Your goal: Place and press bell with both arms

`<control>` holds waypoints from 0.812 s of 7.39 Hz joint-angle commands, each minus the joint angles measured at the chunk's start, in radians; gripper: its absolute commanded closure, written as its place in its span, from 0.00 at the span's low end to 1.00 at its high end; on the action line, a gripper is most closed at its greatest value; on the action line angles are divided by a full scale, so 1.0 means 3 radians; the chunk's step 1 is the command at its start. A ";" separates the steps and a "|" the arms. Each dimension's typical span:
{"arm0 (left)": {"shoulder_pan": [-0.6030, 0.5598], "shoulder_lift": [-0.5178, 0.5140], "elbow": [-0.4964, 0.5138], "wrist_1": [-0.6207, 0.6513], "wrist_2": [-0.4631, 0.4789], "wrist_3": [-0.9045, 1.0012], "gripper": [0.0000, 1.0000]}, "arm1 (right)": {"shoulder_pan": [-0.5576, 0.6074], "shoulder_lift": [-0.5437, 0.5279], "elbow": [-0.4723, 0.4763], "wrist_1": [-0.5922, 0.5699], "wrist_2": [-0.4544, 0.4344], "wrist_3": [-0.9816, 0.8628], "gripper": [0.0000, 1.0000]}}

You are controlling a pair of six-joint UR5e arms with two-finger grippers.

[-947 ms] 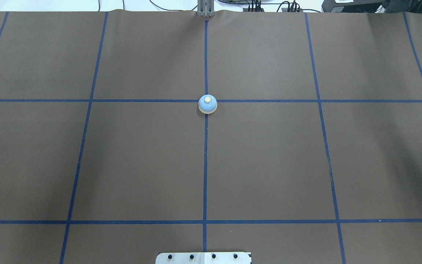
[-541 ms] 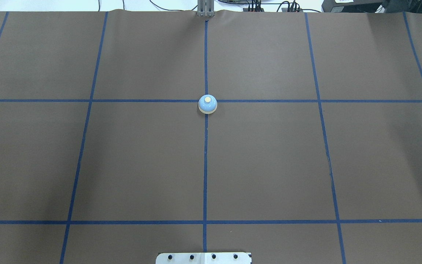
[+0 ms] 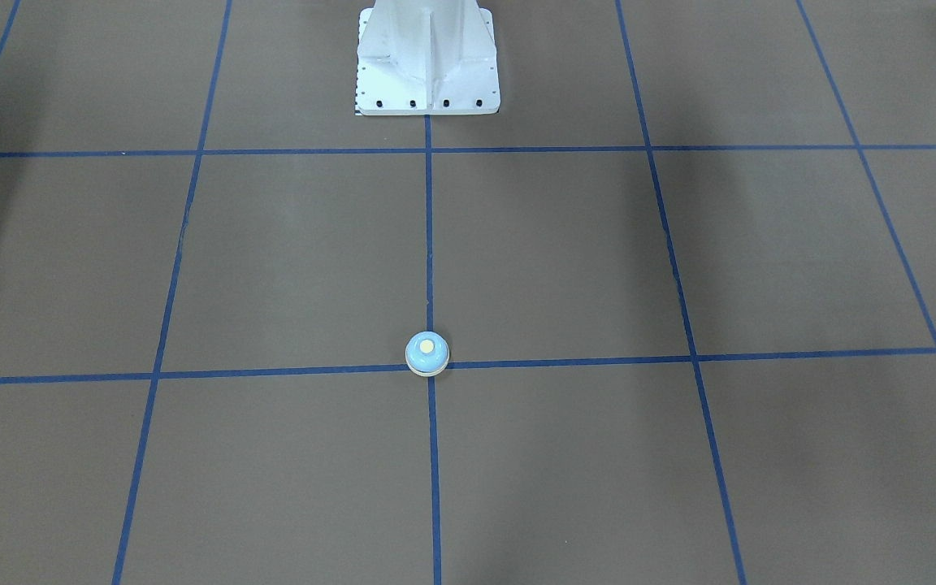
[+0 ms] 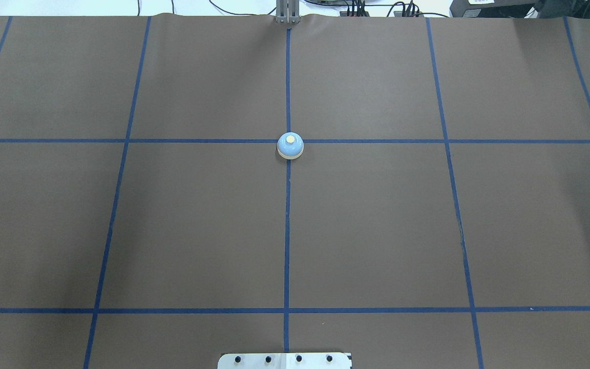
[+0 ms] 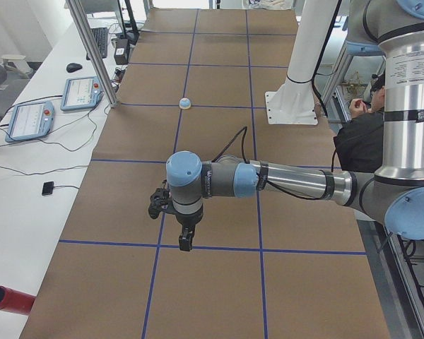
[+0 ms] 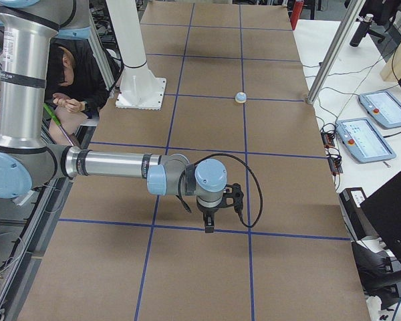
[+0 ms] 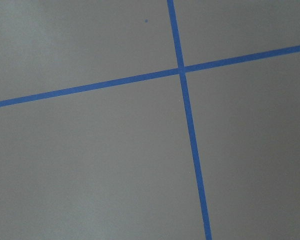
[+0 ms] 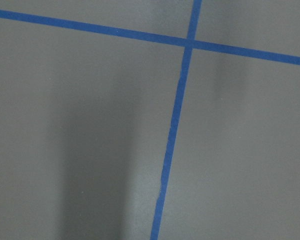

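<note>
The light-blue bell (image 4: 290,146) with its cream button stands upright on the crossing of blue tape lines at mid-table; it also shows in the front view (image 3: 427,354) and the side views (image 5: 186,104) (image 6: 240,97). Neither arm is near it. My left gripper (image 5: 186,241) points down over the mat at the table's left end, far from the bell. My right gripper (image 6: 209,224) points down at the table's right end. I cannot tell whether either is open or shut. Both wrist views show only mat and tape.
The white pedestal (image 3: 427,57) stands at the robot-side edge. A metal post (image 4: 287,13) is at the far edge. Teach pendants (image 5: 28,120) (image 6: 364,137) and a red cylinder (image 5: 7,300) lie beside the mat. A seated person (image 6: 73,73) is behind the pedestal.
A black gripper tip that showed at the overhead view's right edge has moved out of that view. The bell has not moved.
</note>
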 commanded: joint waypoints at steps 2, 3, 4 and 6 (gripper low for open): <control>0.0002 0.0000 0.0012 -0.0003 0.0004 -0.0013 0.00 | 0.0067 0.0054 0.0216 -0.0388 0.0034 -0.0011 0.00; 0.0002 0.0000 0.0012 -0.0003 -0.0006 -0.0013 0.00 | 0.0102 0.0054 0.0221 -0.0393 0.0044 -0.0011 0.00; 0.0002 0.0005 0.0007 -0.0003 -0.0016 -0.0013 0.00 | 0.0103 0.0044 0.0216 -0.0394 0.0044 -0.0011 0.00; 0.0002 0.0061 0.0012 -0.0013 -0.0011 -0.0008 0.00 | 0.0133 0.0044 0.0216 -0.0394 0.0049 -0.0011 0.00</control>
